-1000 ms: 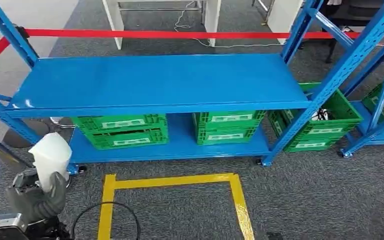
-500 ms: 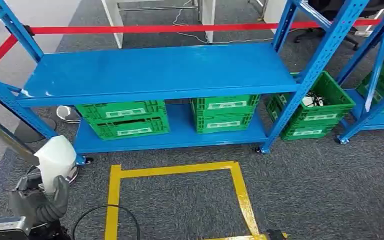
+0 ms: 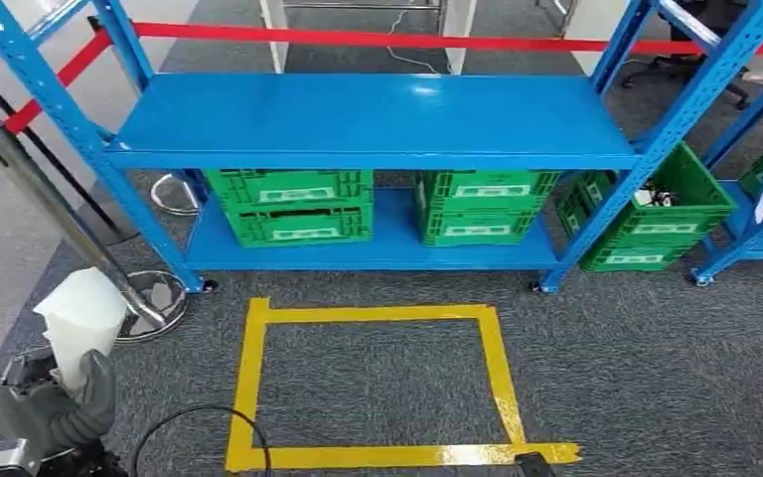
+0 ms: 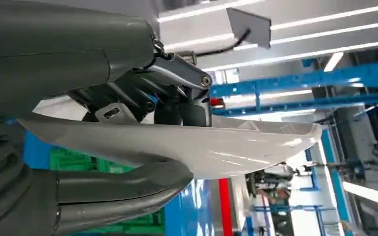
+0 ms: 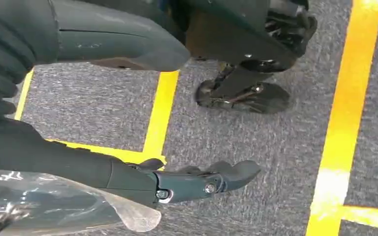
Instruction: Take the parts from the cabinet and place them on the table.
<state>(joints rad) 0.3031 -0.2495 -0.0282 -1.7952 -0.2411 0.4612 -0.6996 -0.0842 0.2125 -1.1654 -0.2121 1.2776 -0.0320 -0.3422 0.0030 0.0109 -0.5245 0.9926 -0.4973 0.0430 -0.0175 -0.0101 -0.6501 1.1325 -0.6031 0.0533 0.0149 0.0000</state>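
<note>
Holding a white plastic part [image 3: 81,320] upright in the left hand [image 3: 55,407], low at the robot's left side above the grey carpet [image 3: 636,358]; thumb below, fingers [image 4: 177,88] above it in the wrist view. Right hand [image 5: 197,182] hangs over the carpet, fingers extended, grasping nothing. Blue shelving rack [image 3: 378,114] ahead, top shelf bare, green crates [image 3: 293,204] on the lower shelf. Yellow tape square [image 3: 378,383] in front.

my left hand [image 3: 55,412] dark grey, part [image 3: 81,313] in it translucent white, rack [image 3: 378,119] bright blue, crates [image 3: 293,206] green with pale labels, floor tape [image 3: 497,368] yellow, carpet [image 3: 636,378] speckled grey, barrier band [image 3: 358,40] red
</note>
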